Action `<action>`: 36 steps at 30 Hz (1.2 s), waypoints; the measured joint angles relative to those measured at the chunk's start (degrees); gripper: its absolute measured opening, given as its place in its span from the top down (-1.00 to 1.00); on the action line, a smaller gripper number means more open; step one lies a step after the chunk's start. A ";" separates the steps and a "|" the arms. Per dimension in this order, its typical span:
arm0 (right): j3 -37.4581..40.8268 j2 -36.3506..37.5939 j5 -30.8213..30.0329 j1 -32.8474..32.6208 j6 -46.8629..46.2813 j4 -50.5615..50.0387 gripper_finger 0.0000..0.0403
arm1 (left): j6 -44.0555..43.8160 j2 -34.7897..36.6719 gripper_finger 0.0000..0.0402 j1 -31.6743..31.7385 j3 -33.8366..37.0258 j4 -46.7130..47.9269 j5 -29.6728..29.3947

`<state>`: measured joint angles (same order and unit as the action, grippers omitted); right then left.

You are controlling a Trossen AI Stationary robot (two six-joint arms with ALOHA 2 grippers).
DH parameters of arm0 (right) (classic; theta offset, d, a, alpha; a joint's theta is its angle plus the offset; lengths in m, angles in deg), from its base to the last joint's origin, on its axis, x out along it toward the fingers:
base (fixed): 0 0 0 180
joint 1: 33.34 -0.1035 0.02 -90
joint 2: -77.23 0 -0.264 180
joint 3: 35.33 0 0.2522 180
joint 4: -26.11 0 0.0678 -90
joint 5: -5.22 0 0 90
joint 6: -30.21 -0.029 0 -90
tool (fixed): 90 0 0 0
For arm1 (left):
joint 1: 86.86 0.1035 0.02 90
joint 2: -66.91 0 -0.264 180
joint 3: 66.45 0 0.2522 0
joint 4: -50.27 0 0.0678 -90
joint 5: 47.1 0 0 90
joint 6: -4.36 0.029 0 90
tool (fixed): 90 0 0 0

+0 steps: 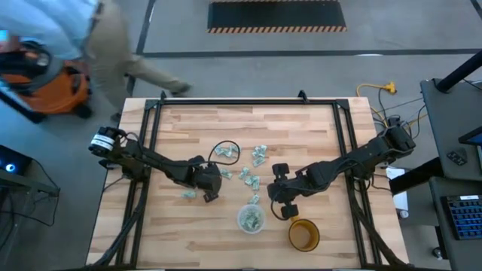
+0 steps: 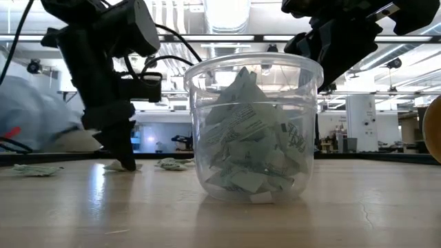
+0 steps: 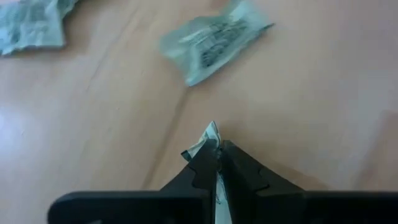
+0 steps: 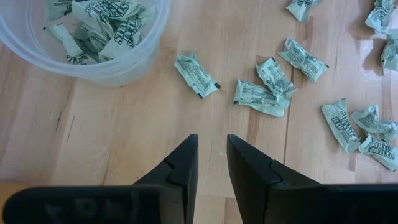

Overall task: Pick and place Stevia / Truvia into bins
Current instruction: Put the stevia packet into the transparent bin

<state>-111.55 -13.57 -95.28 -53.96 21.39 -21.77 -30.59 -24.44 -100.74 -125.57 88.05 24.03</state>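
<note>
Cup: clear plastic cup (image 2: 253, 127) fills the low view's foreground, heaped with crumpled pale green sachets; from above it (image 1: 251, 219) sits near the table's front edge, just beside an amber mug (image 1: 304, 234).
Sachets: loose packets (image 1: 249, 178) lie scattered mid-table between the two arms, and one stray (image 1: 188, 194) rests near the left gripper; the right wrist view shows their printed green lettering (image 4: 196, 75), which the overhead view cannot resolve.
Left gripper: the left gripper (image 1: 209, 195), down at the table surface, has its fingers pinched together on a single sachet (image 3: 210, 138), whose corner pokes out past the fingertips; only the left wrist view reveals this grip.
Right gripper: the right gripper (image 1: 286, 211) hovers above bare wood near the cup, its fingers (image 4: 180, 167) slightly parted with nothing between them.
Surface: pale butcher-block table (image 1: 196, 241) in a black metal frame.
Room: a person (image 1: 90, 41) walks past the table's far left corner, beside an orange vacuum (image 1: 56, 86); a hazard-striped mat (image 1: 276, 16) lies beyond, and ceiling lights show in the low view.
</note>
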 joint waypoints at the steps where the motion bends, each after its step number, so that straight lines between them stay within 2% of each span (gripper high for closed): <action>1: 0.00 0.00 0.00 0.00 0.00 -0.01 0.63 | 0.37 0.27 0.99 -0.33 -0.46 -0.11 0.00; 13: 0.35 -0.02 -0.02 0.00 0.00 0.20 0.68 | 5.91 2.58 0.99 -6.56 -6.17 -4.24 -0.77; 21: 0.46 -0.02 -0.04 0.00 0.00 0.14 0.69 | 16.72 2.60 0.99 -11.01 -9.07 -13.53 -0.88; 27: 0.50 -0.02 -0.07 0.00 0.00 0.18 0.71 | 26.41 2.60 0.99 -13.62 -8.66 -23.38 -0.62; 36: 0.58 -0.02 -0.11 0.07 0.00 0.56 0.71 | 35.49 -2.36 0.99 -13.93 -8.60 -35.63 8.45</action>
<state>-110.96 -13.60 -95.39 -53.89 21.39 -21.22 4.90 -26.81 -114.67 -134.17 52.41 32.47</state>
